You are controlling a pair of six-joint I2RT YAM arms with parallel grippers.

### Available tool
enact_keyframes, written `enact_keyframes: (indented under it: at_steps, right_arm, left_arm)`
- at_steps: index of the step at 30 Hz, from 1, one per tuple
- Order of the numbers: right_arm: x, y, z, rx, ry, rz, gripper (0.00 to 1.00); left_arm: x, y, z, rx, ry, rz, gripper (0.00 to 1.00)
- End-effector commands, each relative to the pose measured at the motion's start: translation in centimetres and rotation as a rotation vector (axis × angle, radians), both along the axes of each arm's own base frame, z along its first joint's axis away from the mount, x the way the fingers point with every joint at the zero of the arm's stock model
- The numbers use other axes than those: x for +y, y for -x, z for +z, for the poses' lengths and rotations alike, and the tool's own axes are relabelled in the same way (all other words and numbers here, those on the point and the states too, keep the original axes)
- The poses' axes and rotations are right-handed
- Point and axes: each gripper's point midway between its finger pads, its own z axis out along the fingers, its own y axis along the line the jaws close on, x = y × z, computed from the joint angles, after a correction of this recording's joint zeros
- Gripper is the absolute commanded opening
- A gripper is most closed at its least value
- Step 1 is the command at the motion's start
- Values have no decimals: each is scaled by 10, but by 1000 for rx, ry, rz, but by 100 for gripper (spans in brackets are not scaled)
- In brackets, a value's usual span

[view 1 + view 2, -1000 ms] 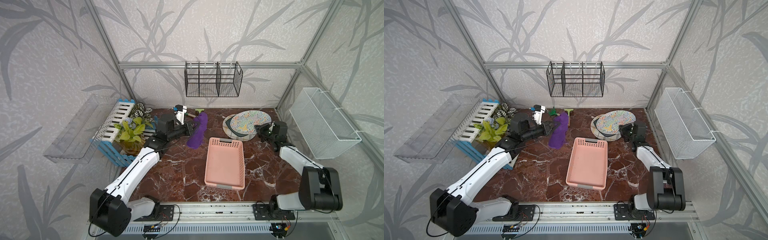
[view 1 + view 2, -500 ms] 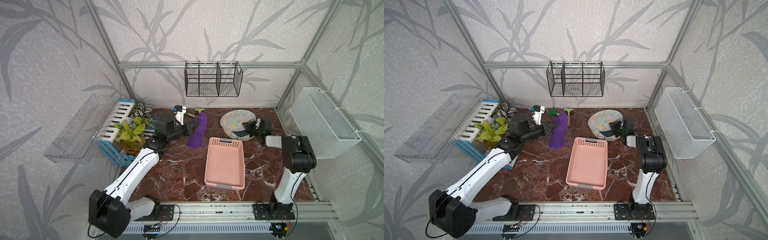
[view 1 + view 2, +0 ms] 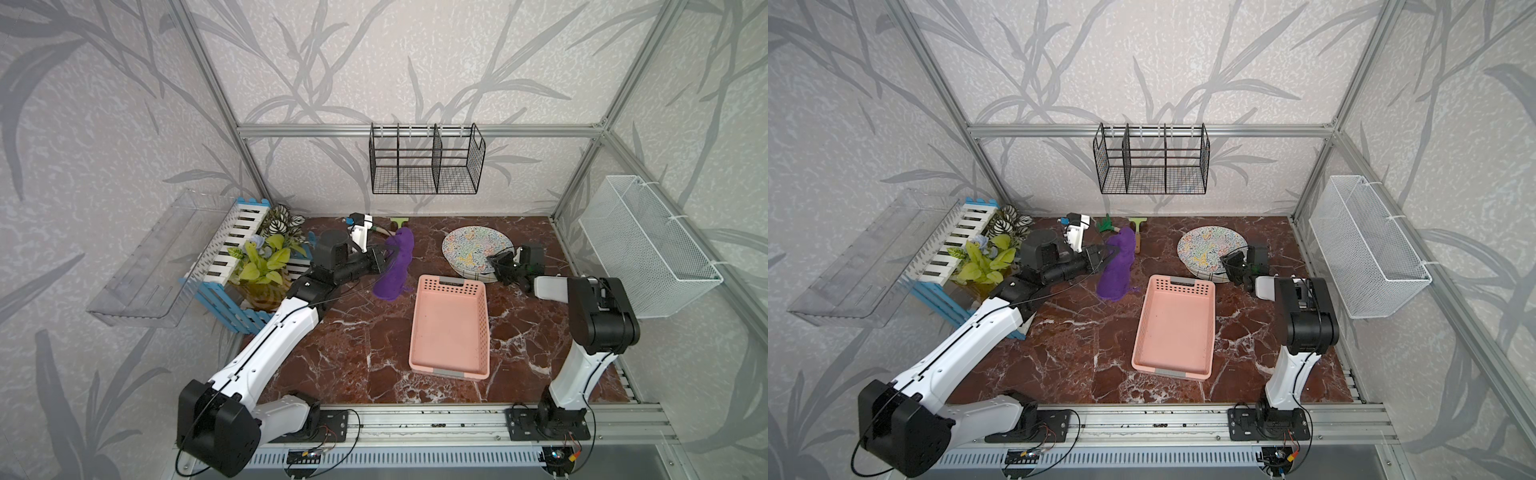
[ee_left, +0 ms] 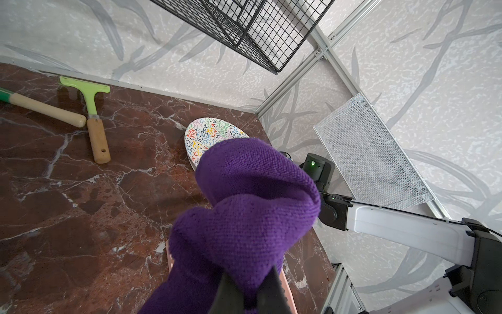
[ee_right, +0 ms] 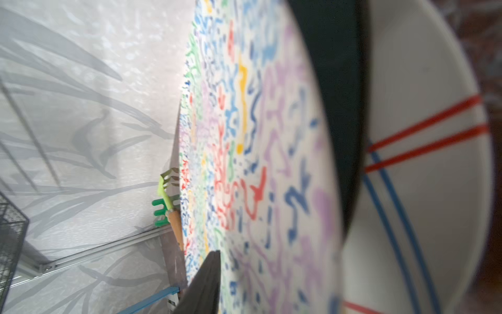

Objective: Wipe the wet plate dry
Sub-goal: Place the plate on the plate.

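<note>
A white plate with coloured squiggles (image 3: 473, 245) (image 3: 1208, 245) lies at the back right, resting on a dark plate on top of a white plate with red and blue stripes (image 3: 478, 276). My right gripper (image 3: 500, 266) (image 3: 1233, 264) sits at its near rim. In the right wrist view the squiggle plate (image 5: 258, 136) runs between the jaws; one finger (image 5: 203, 285) stands on its patterned side, and the jaws are parted, open. My left gripper (image 3: 384, 259) (image 4: 248, 293) is shut on a purple cloth (image 3: 395, 266) (image 4: 244, 204), which hangs to the table left of the plate (image 4: 209, 133).
A pink basket (image 3: 451, 328) stands in front of the plates. Two wooden-handled green tools (image 4: 95, 130) lie at the back wall. A potted plant (image 3: 266, 262) and a blue-white fence are at the left. A white wire basket (image 3: 648, 245) hangs at the right, and a black wire rack (image 3: 424, 162) at the back.
My right arm swung the squiggle plate leftward and brought it down from tilted to lying on the dark plate. Its jaws have parted. The left arm and cloth stayed still.
</note>
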Motion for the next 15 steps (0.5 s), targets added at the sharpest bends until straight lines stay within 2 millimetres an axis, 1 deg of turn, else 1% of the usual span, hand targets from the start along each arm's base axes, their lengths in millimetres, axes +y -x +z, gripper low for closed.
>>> enact_keyframes:
  at_steps: [1, 3, 5, 7, 8, 10, 11, 15]
  right_arm:
    - [-9, 10, 7, 14, 61, 7, 42]
    - [-12, 14, 10, 20, 68, 11, 50]
    - [-17, 19, 15, 30, 95, 7, 61]
    - [-22, 26, 23, 32, 130, 5, 70]
    - [-25, 27, 33, 11, 144, 5, 74]
    - [-30, 32, 45, -5, 157, 2, 76]
    - [-33, 36, 48, -6, 159, -1, 79]
    - [-43, 48, 68, -37, 169, 2, 80]
  left_arm:
    - [6, 3, 9, -50, -2, 19, 0]
    - [13, 1, 2, -50, -51, 46, 0]
    - [22, 0, -7, -50, -116, 88, 0]
    - [32, 0, -18, -45, -180, 124, 0]
    - [36, 0, -25, -36, -210, 139, 0]
    - [42, 0, -40, -13, -263, 157, 0]
    - [44, 0, -48, 1, -277, 160, 0]
    - [41, -1, -80, 52, -329, 146, 0]
